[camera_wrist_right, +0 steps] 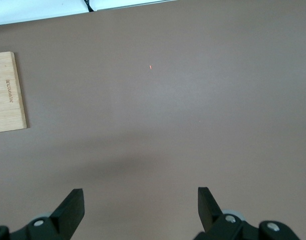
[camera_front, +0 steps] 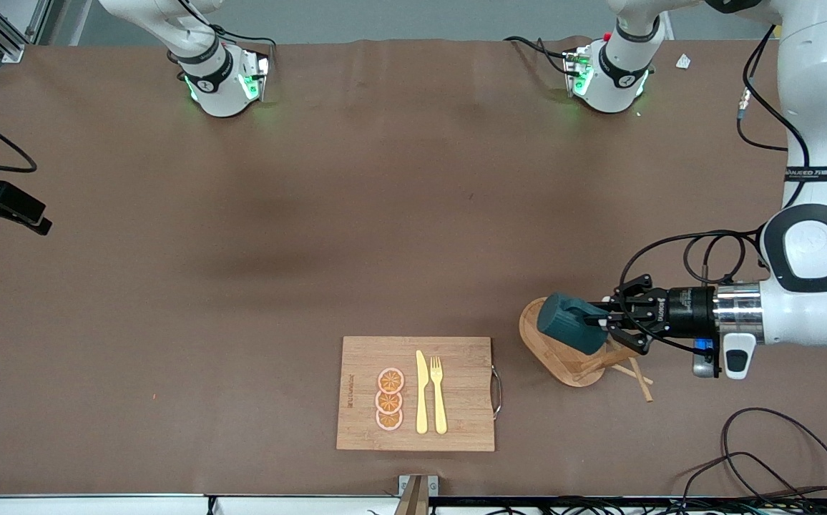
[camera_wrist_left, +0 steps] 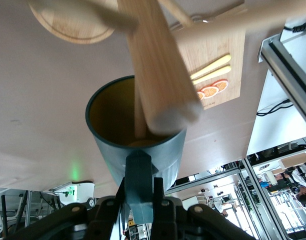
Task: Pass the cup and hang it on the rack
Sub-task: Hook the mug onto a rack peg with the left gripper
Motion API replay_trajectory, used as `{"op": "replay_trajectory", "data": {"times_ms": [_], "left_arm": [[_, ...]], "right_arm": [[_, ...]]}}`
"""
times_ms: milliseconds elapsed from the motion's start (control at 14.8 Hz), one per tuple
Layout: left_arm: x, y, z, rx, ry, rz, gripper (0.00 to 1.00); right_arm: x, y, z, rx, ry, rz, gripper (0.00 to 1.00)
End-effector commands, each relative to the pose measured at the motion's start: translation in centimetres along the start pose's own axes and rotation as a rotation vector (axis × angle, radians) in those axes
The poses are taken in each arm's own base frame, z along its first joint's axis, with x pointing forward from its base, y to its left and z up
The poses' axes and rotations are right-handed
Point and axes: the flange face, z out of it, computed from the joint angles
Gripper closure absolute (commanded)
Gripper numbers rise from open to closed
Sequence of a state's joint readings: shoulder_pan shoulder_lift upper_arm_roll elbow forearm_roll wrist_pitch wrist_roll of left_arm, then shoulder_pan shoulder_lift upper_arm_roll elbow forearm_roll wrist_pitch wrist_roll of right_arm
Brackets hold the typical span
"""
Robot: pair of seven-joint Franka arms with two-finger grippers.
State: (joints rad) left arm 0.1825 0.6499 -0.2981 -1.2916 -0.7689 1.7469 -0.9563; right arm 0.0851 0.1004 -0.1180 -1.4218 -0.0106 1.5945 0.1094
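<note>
The dark teal cup (camera_front: 564, 322) is held sideways over the wooden rack (camera_front: 539, 347), which stands toward the left arm's end of the table. My left gripper (camera_front: 603, 323) is shut on the cup's handle. In the left wrist view the handle sits between my left gripper's fingers (camera_wrist_left: 158, 190), and the cup's (camera_wrist_left: 168, 155) yellowish mouth faces the rack's post (camera_wrist_left: 160, 75), whose top end lies across the mouth. The rack's oval base (camera_wrist_left: 72, 20) shows past it. My right gripper (camera_wrist_right: 141, 192) is open and empty over bare table at the right arm's end.
A wooden cutting board (camera_front: 456, 425) with orange slices (camera_front: 389, 399), a yellow knife (camera_front: 421, 393) and a fork (camera_front: 439, 393) lies beside the rack, near the table's front edge. Loose cables (camera_front: 778, 458) lie at the left arm's end corner.
</note>
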Motion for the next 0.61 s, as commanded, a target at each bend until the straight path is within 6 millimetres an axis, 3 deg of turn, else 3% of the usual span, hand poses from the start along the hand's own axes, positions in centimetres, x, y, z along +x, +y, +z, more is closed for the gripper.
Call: {"op": "replay_trajectory", "data": {"times_ms": [0,271,542], "left_arm": [[0.2,0.0,0.0,-0.010,-0.031,0.008,0.99],[2.0,-0.4,0.0,-0.018,-0.033,0.032,0.99],[2.2,-0.3,-0.2,-0.028,-0.028,0.033,0.98]], "right_arm": [[-0.3,0.0,-0.3,-0.018,0.000,0.014,0.00],[-0.3,0.0,-0.3,-0.018,0.000,0.014,0.00],[-0.3,0.0,-0.3,-0.018,0.000,0.014,0.00]]}}
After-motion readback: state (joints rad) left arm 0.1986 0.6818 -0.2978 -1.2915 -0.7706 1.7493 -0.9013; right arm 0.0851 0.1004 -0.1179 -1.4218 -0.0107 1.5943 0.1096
